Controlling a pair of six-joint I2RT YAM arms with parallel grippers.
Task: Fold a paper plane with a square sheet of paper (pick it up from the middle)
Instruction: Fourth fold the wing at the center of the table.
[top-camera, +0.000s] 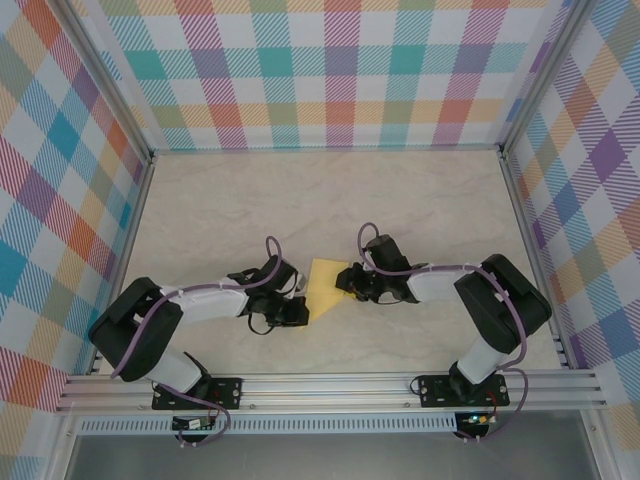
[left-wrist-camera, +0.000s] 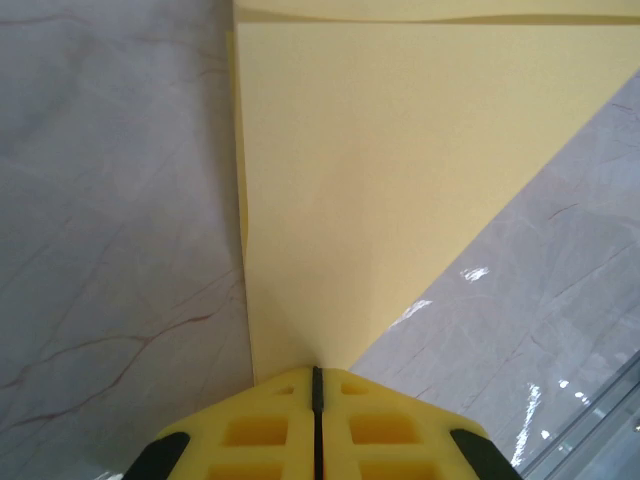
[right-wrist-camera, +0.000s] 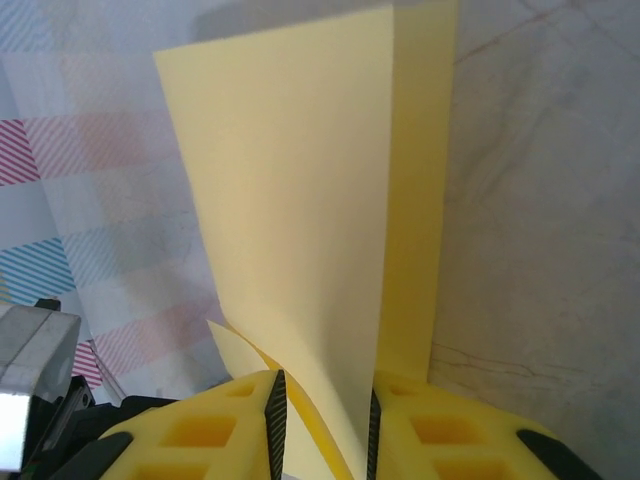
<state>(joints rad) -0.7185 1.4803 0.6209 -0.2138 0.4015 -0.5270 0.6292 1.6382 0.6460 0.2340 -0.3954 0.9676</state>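
left fingers (left-wrist-camera: 250, 440): pinch paper (left-wrist-camera: 380, 180) tip | right fingers (right-wrist-camera: 200, 440): astride fold, seemingly loose

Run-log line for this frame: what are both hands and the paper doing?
stage: mid-fold | paper: partly folded | left hand: shut on paper's pointed corner | right hand: open around raised flap

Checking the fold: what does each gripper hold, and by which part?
Left gripper: shut on a pointed corner of the square sheet of paper. Right gripper: its folded layers between the fingers, grip unclear.
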